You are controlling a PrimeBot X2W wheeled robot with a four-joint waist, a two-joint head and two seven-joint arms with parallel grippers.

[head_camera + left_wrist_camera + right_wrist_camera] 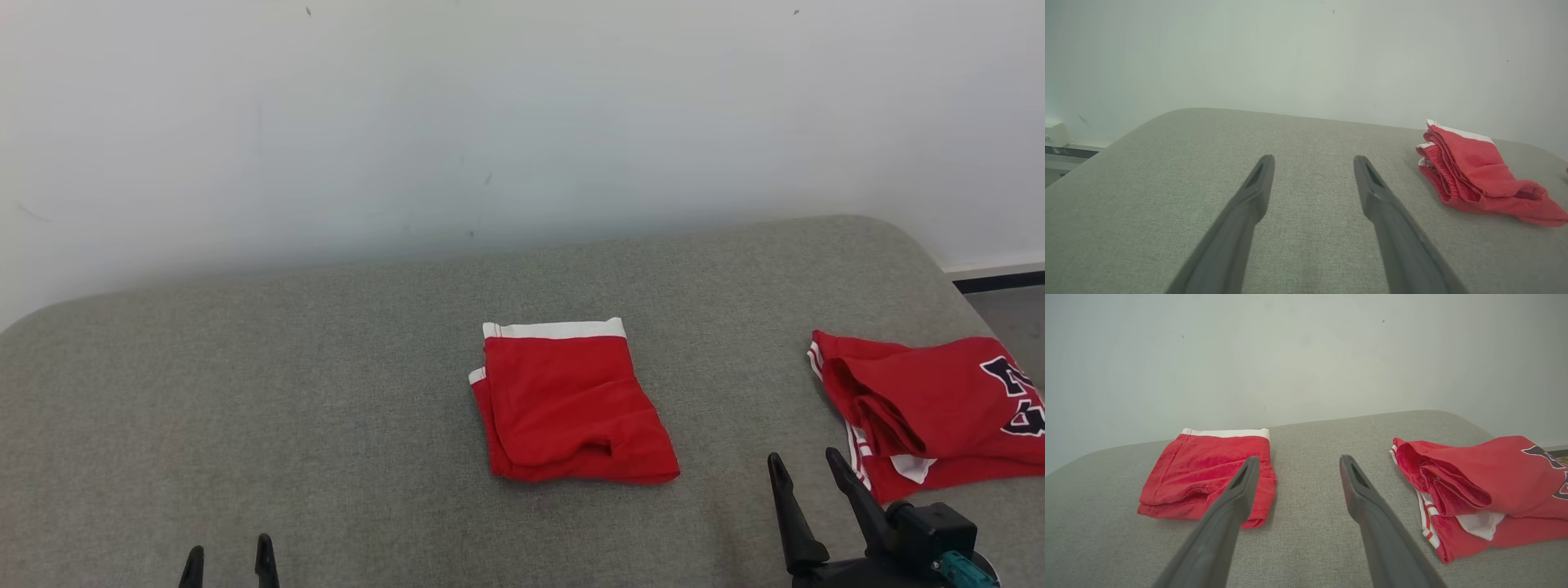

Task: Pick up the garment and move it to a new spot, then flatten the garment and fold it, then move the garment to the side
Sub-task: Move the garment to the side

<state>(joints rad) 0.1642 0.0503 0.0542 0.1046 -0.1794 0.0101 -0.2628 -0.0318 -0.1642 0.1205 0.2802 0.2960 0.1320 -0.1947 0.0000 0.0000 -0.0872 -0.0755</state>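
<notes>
The folded red garment is laid mid-way across the grey padded surface, white waistband toward the wall, its length running near-to-far. Left gripper and right gripper fingers are spread, empty.

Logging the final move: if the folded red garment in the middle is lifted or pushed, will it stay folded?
Lifted, the folded red garment looks thin and limp, so likely droops open. Pushed, its loose layers probably bunch on the woven grey cushion.
</notes>
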